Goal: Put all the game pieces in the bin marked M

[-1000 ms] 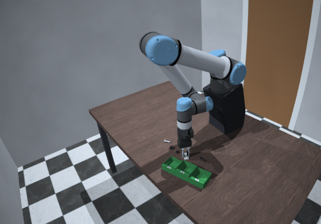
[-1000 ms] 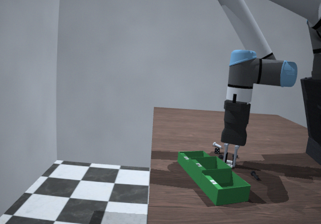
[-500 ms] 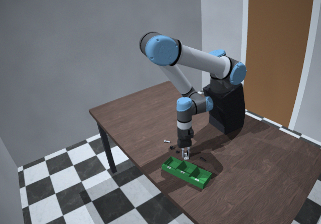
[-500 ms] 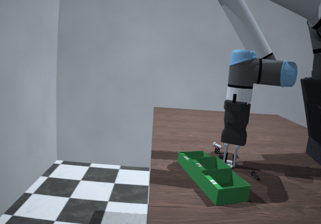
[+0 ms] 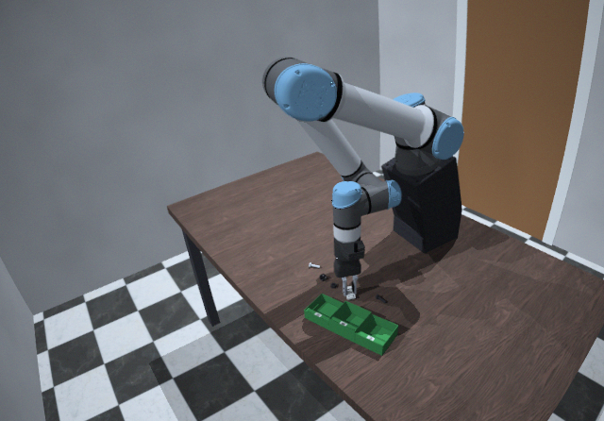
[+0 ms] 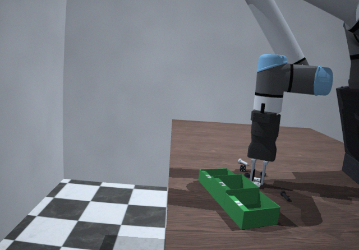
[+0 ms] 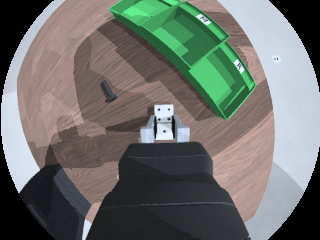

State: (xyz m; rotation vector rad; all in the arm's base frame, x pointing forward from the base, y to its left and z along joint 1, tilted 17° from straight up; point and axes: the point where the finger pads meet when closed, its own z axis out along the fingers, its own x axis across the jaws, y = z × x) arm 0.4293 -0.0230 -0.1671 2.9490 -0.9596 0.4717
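Where the gripper (image 7: 163, 135) pinches it, the domino (image 7: 163, 115) shows white with dark pips.
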